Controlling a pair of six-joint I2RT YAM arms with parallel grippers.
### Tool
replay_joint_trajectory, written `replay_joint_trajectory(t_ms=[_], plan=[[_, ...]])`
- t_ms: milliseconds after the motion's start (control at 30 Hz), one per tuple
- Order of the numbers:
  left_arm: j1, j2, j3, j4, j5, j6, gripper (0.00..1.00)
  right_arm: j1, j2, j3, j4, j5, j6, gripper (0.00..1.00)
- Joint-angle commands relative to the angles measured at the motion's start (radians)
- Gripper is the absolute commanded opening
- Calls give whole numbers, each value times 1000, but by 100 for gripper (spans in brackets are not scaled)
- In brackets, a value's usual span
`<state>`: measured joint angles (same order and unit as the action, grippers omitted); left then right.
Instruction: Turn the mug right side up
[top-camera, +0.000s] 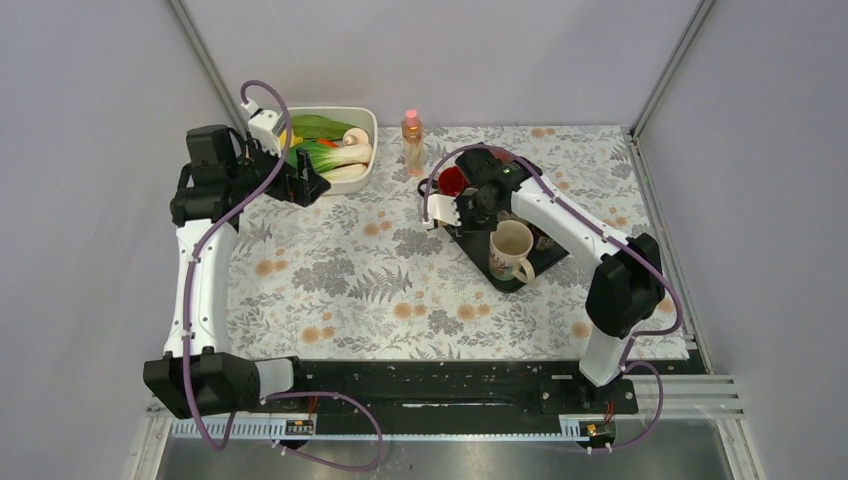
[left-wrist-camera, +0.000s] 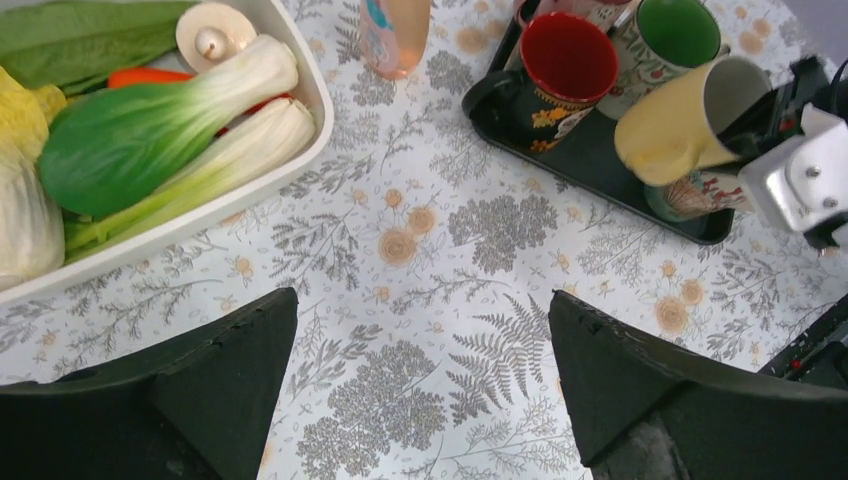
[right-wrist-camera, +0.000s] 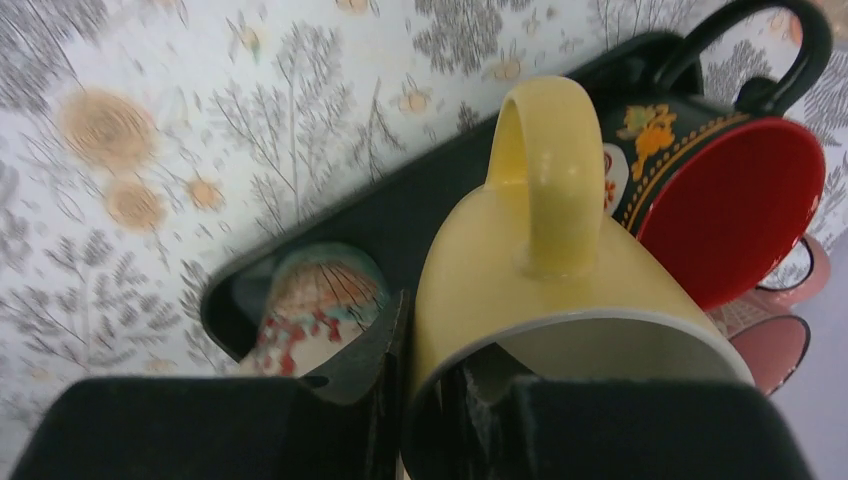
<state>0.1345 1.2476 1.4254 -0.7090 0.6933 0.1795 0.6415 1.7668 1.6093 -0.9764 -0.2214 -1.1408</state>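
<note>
The yellow mug (right-wrist-camera: 560, 250) is lifted over the black tray (right-wrist-camera: 400, 200) and tipped on its side, mouth toward the wrist camera and handle uppermost. My right gripper (right-wrist-camera: 440, 340) is shut on its rim, one finger inside and one outside. It also shows in the top view (top-camera: 511, 245), under the right gripper (top-camera: 488, 212), and in the left wrist view (left-wrist-camera: 670, 130). My left gripper (left-wrist-camera: 420, 330) is open and empty above the tablecloth, next to the vegetable bowl (top-camera: 362, 125).
On the tray (top-camera: 470, 245) stand a black mug with red inside (right-wrist-camera: 730, 210), a green-lined mug (left-wrist-camera: 680, 30) and a patterned mug (right-wrist-camera: 315, 305) just below the yellow one. A bottle (top-camera: 412, 142) stands left of the tray's back end. The bowl (left-wrist-camera: 310, 90) holds greens.
</note>
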Motion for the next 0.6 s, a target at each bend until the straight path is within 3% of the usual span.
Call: replay_joint_trajectory(t_ms=[0, 300, 567], plan=[[2, -12, -34, 38, -30, 44, 99, -53, 21, 88, -83, 67, -260, 0], [2, -6, -104, 57, -66, 70, 99, -106, 177, 202, -181, -32, -312, 0], [2, 4, -95, 53, -62, 80, 99, -113, 258, 224, -221, -10, -295, 0]])
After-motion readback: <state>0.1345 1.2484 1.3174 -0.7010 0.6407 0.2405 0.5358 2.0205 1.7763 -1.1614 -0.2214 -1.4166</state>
